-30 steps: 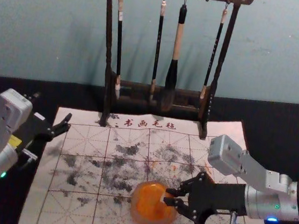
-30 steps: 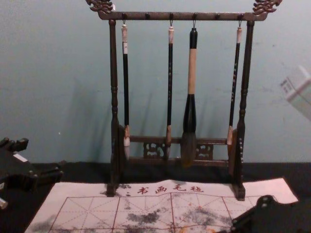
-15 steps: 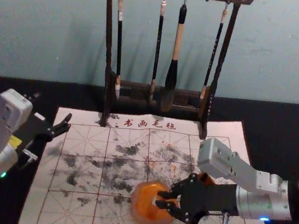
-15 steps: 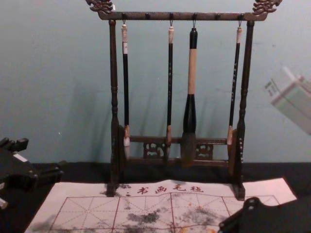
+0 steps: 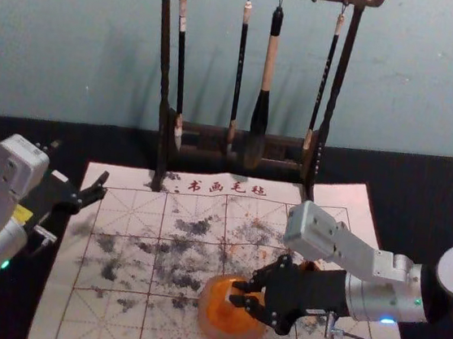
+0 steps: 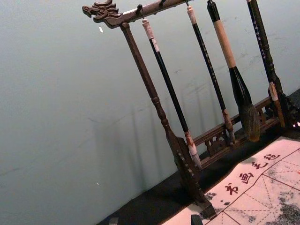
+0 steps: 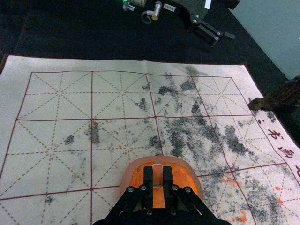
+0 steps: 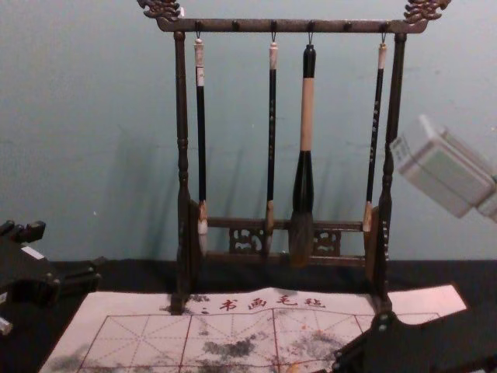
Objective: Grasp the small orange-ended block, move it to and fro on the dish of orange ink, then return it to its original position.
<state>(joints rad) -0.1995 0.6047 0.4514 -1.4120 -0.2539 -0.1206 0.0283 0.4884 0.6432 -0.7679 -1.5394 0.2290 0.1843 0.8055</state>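
Over the dish of orange ink (image 5: 227, 331), my right gripper (image 5: 237, 293) reaches in from the right, its tips above the orange surface. In the right wrist view, the small block (image 7: 157, 175) is pinched between the fingertips of the right gripper (image 7: 158, 180), with the dish (image 7: 193, 178) around and beneath it. The block's lower end is hard to make out, so contact with the ink cannot be told. My left gripper (image 5: 80, 164) is parked open at the left side; its tips show at the lower edge of the left wrist view, left gripper (image 6: 154, 220).
A wooden rack (image 5: 166, 73) with hanging brushes (image 5: 268, 68) stands at the back of the ink-stained grid mat (image 5: 111, 320). A small brownish-orange object (image 5: 310, 266) shows partly behind the right gripper. Black cloth (image 5: 419, 200) surrounds the mat.
My right gripper has moved left across the dish, carrying the block from the dish's right side towards its middle. The left arm and the dish have stayed put.
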